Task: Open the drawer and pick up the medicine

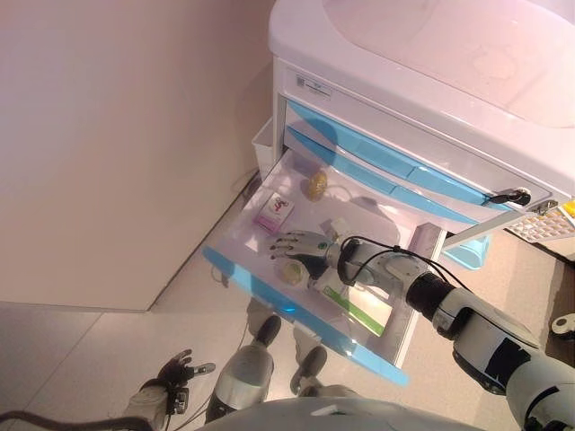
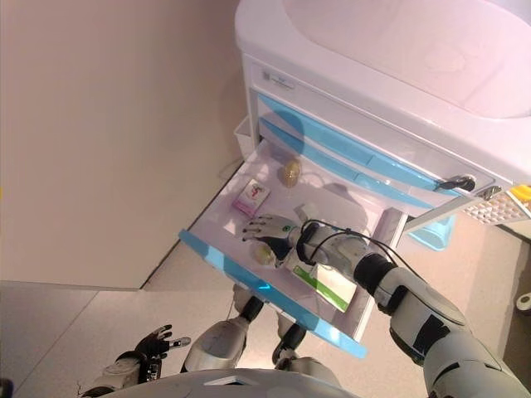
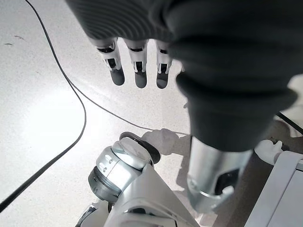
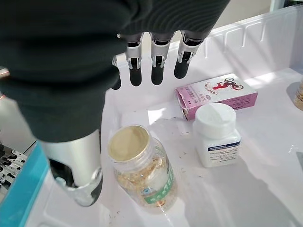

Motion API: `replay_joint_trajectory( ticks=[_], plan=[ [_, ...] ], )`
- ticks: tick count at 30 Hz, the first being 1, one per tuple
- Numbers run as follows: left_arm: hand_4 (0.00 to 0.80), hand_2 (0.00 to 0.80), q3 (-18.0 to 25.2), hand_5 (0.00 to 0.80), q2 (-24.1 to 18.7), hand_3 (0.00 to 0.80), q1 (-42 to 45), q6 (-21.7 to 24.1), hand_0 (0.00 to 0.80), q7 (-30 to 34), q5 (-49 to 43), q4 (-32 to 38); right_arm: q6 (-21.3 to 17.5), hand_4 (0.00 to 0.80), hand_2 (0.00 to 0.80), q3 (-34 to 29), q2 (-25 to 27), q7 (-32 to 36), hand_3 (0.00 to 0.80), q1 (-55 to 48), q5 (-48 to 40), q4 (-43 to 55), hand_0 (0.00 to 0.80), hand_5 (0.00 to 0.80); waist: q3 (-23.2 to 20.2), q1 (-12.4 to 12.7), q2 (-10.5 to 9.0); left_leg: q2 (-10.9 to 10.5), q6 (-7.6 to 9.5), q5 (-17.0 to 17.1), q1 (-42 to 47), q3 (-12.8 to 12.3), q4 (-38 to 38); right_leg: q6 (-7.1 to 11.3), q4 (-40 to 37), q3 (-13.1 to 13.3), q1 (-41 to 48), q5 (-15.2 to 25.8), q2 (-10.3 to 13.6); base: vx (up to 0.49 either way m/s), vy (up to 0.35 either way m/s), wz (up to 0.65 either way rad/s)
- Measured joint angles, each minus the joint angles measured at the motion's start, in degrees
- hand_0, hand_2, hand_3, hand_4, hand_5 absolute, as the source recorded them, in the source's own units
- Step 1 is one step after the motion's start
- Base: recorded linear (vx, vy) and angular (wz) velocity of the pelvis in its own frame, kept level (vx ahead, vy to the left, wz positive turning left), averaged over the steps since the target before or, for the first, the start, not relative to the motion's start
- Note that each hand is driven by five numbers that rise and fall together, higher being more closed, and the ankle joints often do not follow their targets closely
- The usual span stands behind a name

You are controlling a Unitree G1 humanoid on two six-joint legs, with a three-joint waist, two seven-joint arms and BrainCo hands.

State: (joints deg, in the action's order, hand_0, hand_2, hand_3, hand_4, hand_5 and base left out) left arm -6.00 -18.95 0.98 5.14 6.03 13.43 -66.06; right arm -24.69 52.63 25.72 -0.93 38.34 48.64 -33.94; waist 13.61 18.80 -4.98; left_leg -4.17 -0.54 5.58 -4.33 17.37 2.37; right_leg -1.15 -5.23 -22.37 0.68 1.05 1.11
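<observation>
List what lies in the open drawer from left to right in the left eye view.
Pink box → right hand over a jar → green and white box. The yellowish jar sits farther back, above the hand.

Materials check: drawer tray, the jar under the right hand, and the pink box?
Drawer tray: looks like glossy white moulded plastic, ribbed wall, sheen. Jar: clear, shiny, contents visible through it; glass or plastic, can't tell. Pink box: seemingly printed cardboard, folded edges, matte. Right hand hovers open above.
</observation>
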Motion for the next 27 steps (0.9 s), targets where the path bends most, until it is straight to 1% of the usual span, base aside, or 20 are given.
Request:
replay_joint_trajectory(
  ticks=[1,2,3,4,5,6,8,9,12,13,14,19,21,23,24,25,26,27],
  plan=[
    [0.0,0.0,0.0,0.0,0.0,0.0,-0.01,0.0,0.0,-0.01,0.0,0.01,0.0,0.091,0.091,0.0,0.0,-0.01,0.091,0.0,0.0,-0.04,0.091,0.091,0.0,-0.01,0.0,0.0,0.01,0.01,0.0,0.0,0.0,0.0,0.0,0.0,-0.01,0.0,0.0,0.0,0.0,0.0],
    [0.0,0.0,0.0,0.0,0.0,0.0,-0.01,0.0,0.0,-0.02,0.0,0.02,0.0,0.135,0.135,0.0,0.0,-0.01,0.135,-0.01,0.01,-0.11,0.135,0.135,0.0,-0.01,0.0,0.01,0.0,0.0,0.0,0.0,0.0,0.0,0.0,0.0,0.0,0.0,0.0,0.0,0.0,0.0],
    [0.0,0.0,0.0,0.0,0.0,0.0,-0.05,0.0,0.0,-0.02,0.0,0.01,0.0,0.144,0.144,0.0,0.01,-0.04,0.144,-0.01,0.03,-0.12,0.144,0.144,0.0,-0.01,0.0,0.01,0.0,0.0,0.0,0.0,0.0,0.0,0.0,0.0,0.0,0.0,-0.01,0.0,0.0,0.0],
    [0.0,0.0,0.0,0.0,0.0,0.0,-0.11,0.0,0.0,-0.02,0.0,0.0,0.0,0.248,0.248,0.01,0.0,-0.05,0.248,-0.01,0.04,-0.12,0.248,0.248,0.0,0.0,0.0,0.02,0.0,0.0,0.0,0.0,0.0,0.0,0.0,0.0,0.0,0.0,-0.01,0.0,0.0,0.0],
    [0.0,0.0,-0.01,0.0,0.0,0.0,-0.18,0.0,0.0,-0.03,0.01,0.0,0.0,0.386,0.386,0.01,0.0,-0.06,0.386,-0.01,0.05,-0.12,0.386,0.386,0.0,0.0,0.0,0.02,0.01,0.0,0.0,0.0,0.0,0.0,0.0,0.0,0.0,0.0,-0.02,0.0,0.0,0.0],
    [0.0,0.0,-0.03,0.0,0.0,0.0,-0.27,0.0,0.0,-0.05,0.01,0.0,0.01,0.436,0.436,0.01,0.0,-0.06,0.436,-0.01,0.05,-0.12,0.436,0.436,0.0,0.0,0.0,0.02,0.01,0.0,0.0,0.0,0.0,0.0,0.0,-0.01,0.0,0.0,-0.02,0.0,0.0,0.0],
    [0.0,0.0,-0.02,0.0,0.0,0.0,-0.38,0.0,0.0,-0.04,0.01,-0.01,0.01,0.48,0.48,0.02,0.0,-0.16,0.48,-0.01,0.11,-0.15,0.48,0.48,0.0,-0.01,0.0,0.02,0.0,0.0,0.0,0.02,0.0,0.0,0.0,-0.02,0.0,0.0,-0.01,0.0,0.0,0.0],
    [0.0,0.0,-0.02,0.0,0.0,0.0,-0.4,0.0,0.0,-0.05,0.01,0.0,0.01,0.558,0.558,0.03,0.0,-0.27,0.558,-0.01,0.49,-0.19,0.558,0.558,0.0,-0.01,0.0,0.02,-0.01,0.0,0.0,-0.01,0.0,0.0,0.0,0.0,-0.01,0.0,-0.01,0.0,0.0,0.0],
    [0.0,0.0,-0.02,0.0,0.0,0.0,-0.42,0.0,0.0,-0.04,0.01,-0.05,0.0,0.599,0.599,0.04,0.0,-0.56,0.599,0.0,1.04,-0.47,0.599,0.599,0.0,0.0,0.0,0.02,-0.01,-0.01,-0.01,0.02,0.0,0.0,0.0,-0.02,-0.01,0.0,-0.01,0.0,0.0,0.0],
    [0.0,0.0,-0.03,0.0,0.0,0.0,-0.43,0.0,0.0,-0.03,0.01,-0.06,0.0,0.709,0.709,0.05,0.0,-0.57,0.709,-0.01,1.04,-0.62,0.709,0.709,0.0,0.0,-0.01,0.02,0.0,0.0,-0.01,0.01,0.0,0.0,0.0,-0.02,-0.01,0.0,-0.01,0.0,0.0,0.0],
    [0.0,0.0,-0.03,0.0,0.0,0.0,-0.43,0.0,0.0,-0.04,0.01,-0.06,0.0,0.728,0.728,0.05,-0.01,-0.57,0.728,-0.01,1.04,-0.73,0.728,0.728,0.0,0.01,-0.01,0.02,0.0,0.0,-0.01,0.01,0.0,0.0,0.0,-0.02,-0.01,0.0,-0.01,0.0,0.0,0.0],
    [0.0,0.0,-0.02,0.0,0.0,0.0,-0.44,0.0,0.0,-0.02,0.01,-0.06,0.0,0.747,0.747,0.05,0.0,-0.73,0.747,-0.01,1.17,-1.13,0.747,0.747,0.01,-0.01,-0.02,0.02,0.02,0.01,0.0,0.03,0.0,0.01,0.0,-0.03,0.0,0.0,-0.02,0.0,0.0,0.0],
    [0.0,0.0,-0.01,0.0,0.0,0.0,-0.44,0.0,0.0,-0.03,0.01,-0.09,0.0,0.778,0.778,0.06,0.0,-0.76,0.778,-0.01,2.07,-1.13,0.778,0.778,0.01,0.0,-0.02,0.02,0.02,0.01,0.0,0.04,0.0,0.01,0.0,-0.04,0.01,0.0,-0.02,0.0,0.0,0.0],
    [0.0,0.0,-0.02,0.0,0.0,0.0,-0.44,0.0,0.0,-0.04,0.01,-0.05,0.0,0.769,0.769,0.07,-0.01,-0.93,0.769,-0.01,2.08,-1.36,0.769,0.769,0.01,-0.01,-0.03,0.02,0.08,0.05,0.0,0.03,0.0,0.01,0.0,-0.03,0.0,0.0,-0.02,0.0,0.0,0.0],
    [0.0,0.0,-0.02,0.0,0.0,0.0,-0.44,0.0,0.0,-0.04,0.01,-0.02,0.01,0.74,0.74,0.06,0.0,-1.1,0.74,0.0,2.08,-1.53,0.74,0.74,0.02,-0.01,-0.04,0.03,0.06,0.04,0.0,0.03,0.0,0.01,0.0,-0.03,0.0,0.0,-0.03,0.0,0.0,0.0],
    [0.0,0.0,-0.02,0.0,0.0,0.0,-0.44,-0.01,0.0,-0.05,0.01,-0.04,0.01,0.624,0.624,0.06,0.0,-1.2,0.624,-0.01,2.13,-1.73,0.624,0.624,0.02,0.0,-0.04,0.03,0.06,0.04,0.0,0.03,0.0,0.01,0.0,-0.03,0.01,0.0,-0.02,0.0,0.0,0.0],
    [0.0,0.0,-0.02,0.0,0.0,0.0,-0.44,0.0,0.0,-0.07,0.01,-0.04,0.02,0.427,0.427,0.06,0.01,-1.24,0.427,-0.01,2.15,-1.81,0.427,0.427,0.02,-0.01,-0.05,0.02,0.06,0.04,0.0,0.03,0.0,0.01,0.0,-0.03,0.01,0.0,-0.03,0.0,0.0,0.0],
    [0.0,0.0,-0.02,0.0,0.0,0.0,-0.44,-0.01,0.0,-0.06,0.01,-0.03,0.04,0.16,0.16,0.06,0.01,-1.32,0.16,-0.01,2.15,-1.81,0.16,0.16,0.02,-0.01,-0.05,0.03,0.12,0.08,-0.01,0.03,0.0,0.01,0.0,-0.03,0.0,0.0,-0.03,0.0,0.0,0.0]
  ],
)
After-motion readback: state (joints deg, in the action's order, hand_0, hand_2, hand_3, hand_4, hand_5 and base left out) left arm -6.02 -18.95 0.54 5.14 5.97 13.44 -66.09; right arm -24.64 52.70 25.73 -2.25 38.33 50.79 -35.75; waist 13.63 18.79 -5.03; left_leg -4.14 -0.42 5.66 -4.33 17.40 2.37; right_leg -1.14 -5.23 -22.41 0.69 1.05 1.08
